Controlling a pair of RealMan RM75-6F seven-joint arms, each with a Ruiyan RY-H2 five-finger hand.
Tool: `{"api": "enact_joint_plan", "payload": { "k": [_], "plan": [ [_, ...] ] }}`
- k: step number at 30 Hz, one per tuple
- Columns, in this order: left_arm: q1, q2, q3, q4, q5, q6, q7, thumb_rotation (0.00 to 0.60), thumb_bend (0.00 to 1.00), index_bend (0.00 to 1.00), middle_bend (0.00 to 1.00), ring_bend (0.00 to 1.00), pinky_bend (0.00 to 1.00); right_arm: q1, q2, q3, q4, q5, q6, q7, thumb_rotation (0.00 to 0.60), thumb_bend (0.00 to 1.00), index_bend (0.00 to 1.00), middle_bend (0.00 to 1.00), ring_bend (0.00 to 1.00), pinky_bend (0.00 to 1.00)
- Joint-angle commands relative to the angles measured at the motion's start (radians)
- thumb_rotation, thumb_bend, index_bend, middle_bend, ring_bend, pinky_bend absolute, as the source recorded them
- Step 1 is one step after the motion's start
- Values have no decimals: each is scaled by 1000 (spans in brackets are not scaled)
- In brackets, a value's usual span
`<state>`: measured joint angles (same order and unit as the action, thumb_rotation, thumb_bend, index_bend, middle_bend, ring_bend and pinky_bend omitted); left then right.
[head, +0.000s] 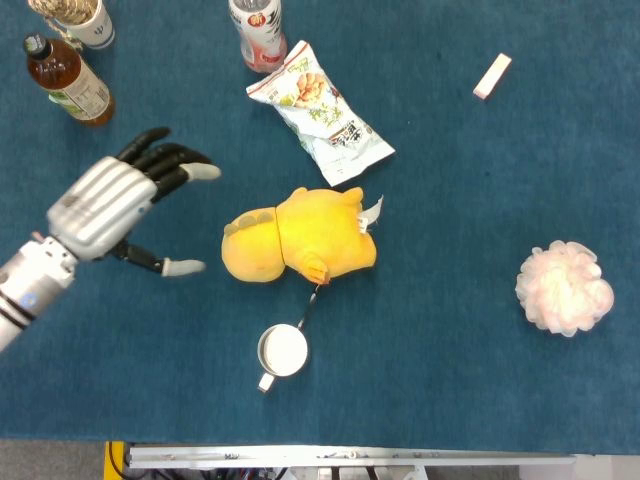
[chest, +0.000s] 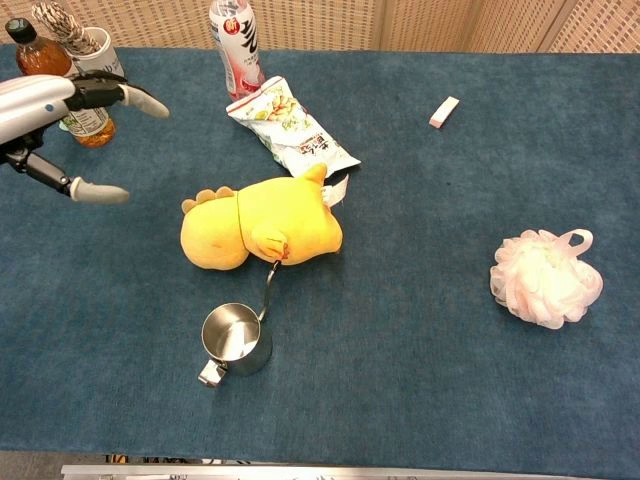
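Note:
My left hand (head: 125, 200) (chest: 60, 125) hovers over the blue table, fingers spread and holding nothing. Its fingertips point toward a yellow plush toy (head: 300, 238) (chest: 262, 225) lying on its side a short way to its right. A small steel cup (head: 283, 350) (chest: 236, 340) stands in front of the toy. A snack bag (head: 320, 112) (chest: 290, 125) lies behind the toy. My right hand does not show in either view.
A brown tea bottle (head: 68, 80) (chest: 60, 85) and a white mug (head: 80, 18) (chest: 100, 58) stand at the far left, just behind my left hand. A pink-labelled bottle (head: 257, 32) (chest: 235, 50) stands at the back. A pink bath puff (head: 564, 288) (chest: 545, 277) lies at the right, a small pink eraser (head: 492, 76) (chest: 443, 111) further back.

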<state>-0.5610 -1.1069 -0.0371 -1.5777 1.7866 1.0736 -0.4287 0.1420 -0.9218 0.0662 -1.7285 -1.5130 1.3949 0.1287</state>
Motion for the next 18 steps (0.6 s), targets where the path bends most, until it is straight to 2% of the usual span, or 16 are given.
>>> {"api": "enact_joint_plan", "payload": {
  "k": [1, 5, 9, 18],
  "plan": [
    [-69, -19, 3, -5, -10, -76, -67, 169, 0, 163, 170, 122, 0, -2, -1, -1, 1, 3, 1, -1, 600, 0, 252, 330, 120, 148],
    [-117, -50, 1, 4, -31, -129, -65, 92, 0, 159, 157, 104, 0, -5, -2, -2, 4, 8, 1, 0, 600, 0, 252, 330, 120, 148],
    [-158, -90, -4, 15, -60, -174, -65, 69, 0, 150, 133, 81, 0, -5, -5, -3, 10, 14, -4, 1, 600, 0, 252, 330, 120, 148],
    [-235, -160, -4, 42, -110, -260, -55, 38, 0, 26, 47, 6, 0, -3, -9, -2, 17, 24, -13, 1, 600, 0, 252, 330, 120, 148]
  ]
}}
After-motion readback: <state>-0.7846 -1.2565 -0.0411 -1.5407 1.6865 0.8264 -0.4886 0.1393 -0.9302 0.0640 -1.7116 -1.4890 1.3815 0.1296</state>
